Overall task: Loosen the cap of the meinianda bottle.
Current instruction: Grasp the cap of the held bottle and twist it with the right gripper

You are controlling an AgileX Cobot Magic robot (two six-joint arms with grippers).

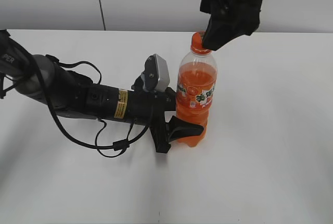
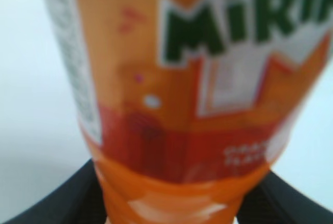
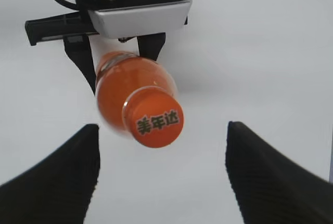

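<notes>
Meinianda bottle (image 1: 195, 99) stands upright mid-desk (image 1: 270, 146), clamped low by left gripper (image 1: 179, 127). Right gripper (image 3: 161, 174) hangs spread above the cap (image 3: 156, 117), not touching. Whether the cap is loosened cannot be told.

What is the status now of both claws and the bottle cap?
Left claw clamped on meinianda bottle, low on the body. Right claw open above the cap, not touching. Bottle upright on table. Nothing in the way.
</notes>
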